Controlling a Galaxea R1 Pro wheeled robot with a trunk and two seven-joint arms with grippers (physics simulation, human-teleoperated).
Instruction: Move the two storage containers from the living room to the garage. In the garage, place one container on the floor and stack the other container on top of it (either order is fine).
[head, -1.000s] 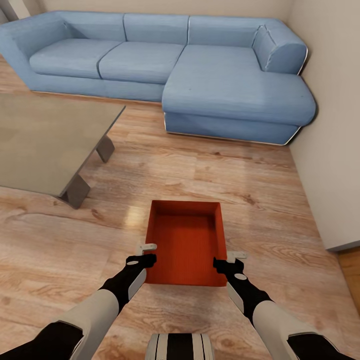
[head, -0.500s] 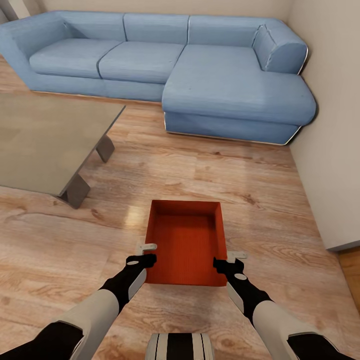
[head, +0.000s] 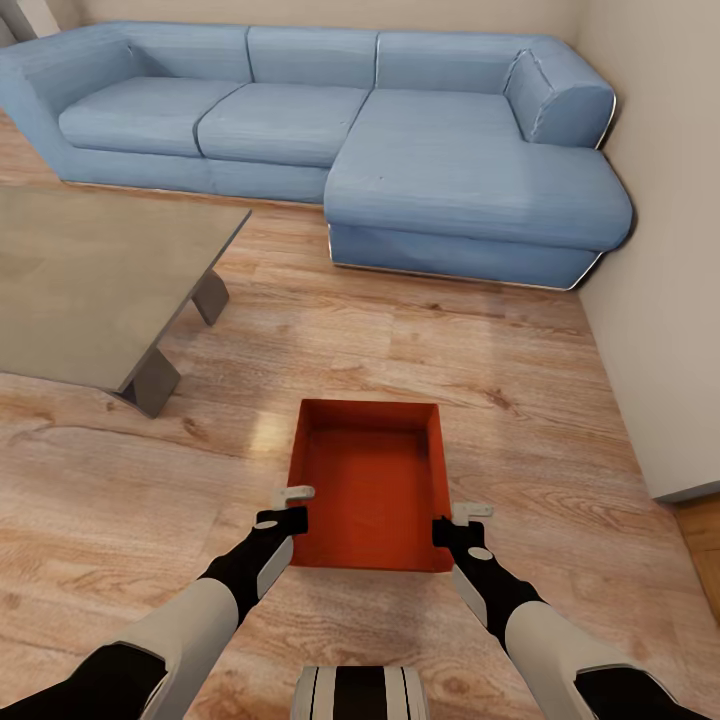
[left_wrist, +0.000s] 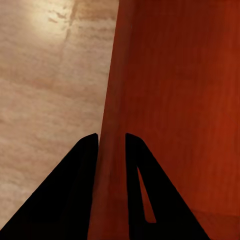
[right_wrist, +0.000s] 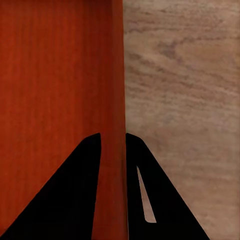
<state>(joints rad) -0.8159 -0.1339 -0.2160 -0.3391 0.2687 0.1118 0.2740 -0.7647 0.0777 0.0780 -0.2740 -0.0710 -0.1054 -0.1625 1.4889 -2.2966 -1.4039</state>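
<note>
One red-orange open-topped storage container (head: 370, 490) is on or just above the light wood planks of the living room, right in front of me. My left gripper (head: 291, 519) is shut on its left wall, and the left wrist view shows both black fingers (left_wrist: 80, 170) astride that wall (left_wrist: 112, 100). My right gripper (head: 443, 530) is shut on the right wall, and the right wrist view shows its fingers (right_wrist: 85, 170) clamping the rim (right_wrist: 117, 75). The box is empty. The garage and its floor are out of view.
A blue corner sofa (head: 400, 150) runs along the far wall. A grey low table (head: 90, 280) stands to the left. A beige wall (head: 660, 300) closes the right side. Wood floor (head: 420, 340) lies between the box and the sofa.
The container and both grippers have shifted very slightly, the box looking a touch larger and further left. The sofa and table stay put.
</note>
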